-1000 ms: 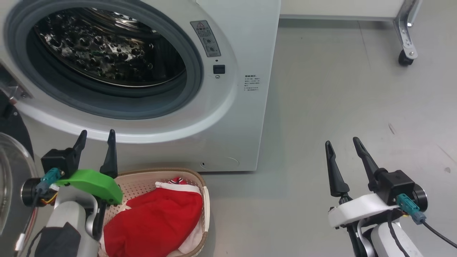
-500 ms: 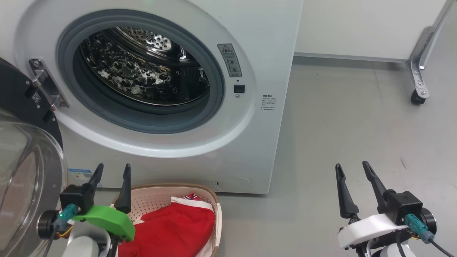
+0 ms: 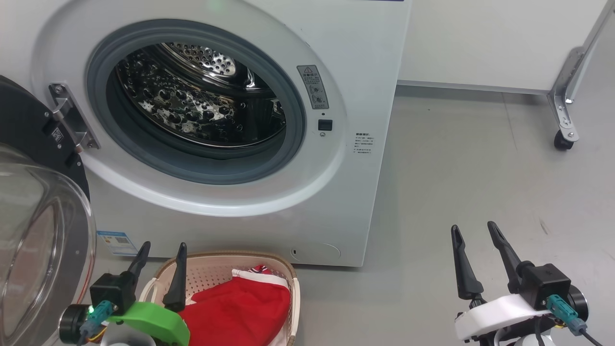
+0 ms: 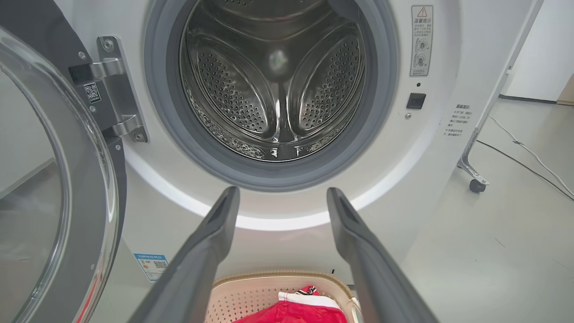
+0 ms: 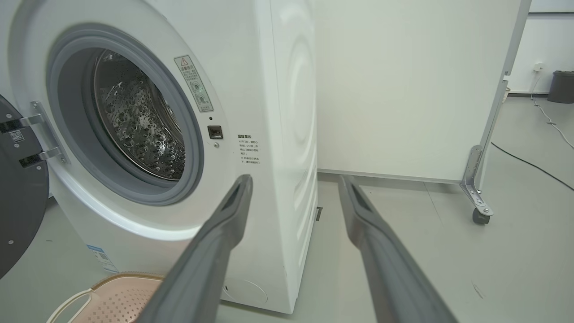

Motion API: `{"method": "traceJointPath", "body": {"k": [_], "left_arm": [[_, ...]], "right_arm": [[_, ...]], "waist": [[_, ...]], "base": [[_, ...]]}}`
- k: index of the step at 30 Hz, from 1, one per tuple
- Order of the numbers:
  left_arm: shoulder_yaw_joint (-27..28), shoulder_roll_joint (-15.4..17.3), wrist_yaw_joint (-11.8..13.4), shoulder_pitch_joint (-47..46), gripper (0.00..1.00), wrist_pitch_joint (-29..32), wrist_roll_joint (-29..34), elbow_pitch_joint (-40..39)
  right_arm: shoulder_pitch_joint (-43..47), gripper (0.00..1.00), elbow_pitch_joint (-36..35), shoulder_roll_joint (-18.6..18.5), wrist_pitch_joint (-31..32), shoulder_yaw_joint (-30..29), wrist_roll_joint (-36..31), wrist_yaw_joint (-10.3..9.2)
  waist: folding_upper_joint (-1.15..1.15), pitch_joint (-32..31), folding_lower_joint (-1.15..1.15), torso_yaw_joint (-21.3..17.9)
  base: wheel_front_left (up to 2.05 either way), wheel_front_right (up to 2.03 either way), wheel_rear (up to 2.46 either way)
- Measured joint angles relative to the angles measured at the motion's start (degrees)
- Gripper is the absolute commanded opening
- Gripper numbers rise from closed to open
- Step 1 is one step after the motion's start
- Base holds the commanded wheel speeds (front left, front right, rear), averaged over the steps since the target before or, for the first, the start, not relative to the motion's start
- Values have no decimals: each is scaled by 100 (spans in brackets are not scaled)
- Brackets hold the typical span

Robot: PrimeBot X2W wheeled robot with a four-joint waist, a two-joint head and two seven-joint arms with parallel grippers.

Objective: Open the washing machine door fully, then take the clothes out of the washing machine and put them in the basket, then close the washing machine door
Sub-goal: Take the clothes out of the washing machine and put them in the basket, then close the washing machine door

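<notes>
Far left, the washing machine door (image 3: 33,230) stands wide for access. Lower left, our left gripper (image 3: 164,247) hovers spread, empty, above the basket (image 3: 271,257) holding the clothes (image 3: 235,307); the washing machine (image 3: 365,57) looks empty. Lower right, our right gripper (image 3: 473,227) waits spread.

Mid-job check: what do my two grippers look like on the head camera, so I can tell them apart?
The left gripper has two long tapering dark fingers, a black boxy block, a teal cable connector and a bright green curved bracket. The right gripper matches, but its white curved bracket differs, and a black cable trails from its connector.
</notes>
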Motion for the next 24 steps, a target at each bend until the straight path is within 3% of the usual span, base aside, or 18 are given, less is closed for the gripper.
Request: {"method": "traceJointPath", "body": {"k": [24], "left_arm": [[-55,-8,60,344,100,0,3,-635]], "right_arm": [[67,100,-104,2,-40,23,0,26]], "waist": [[0,23,0,-149]], "base": [[0,0,0]]}}
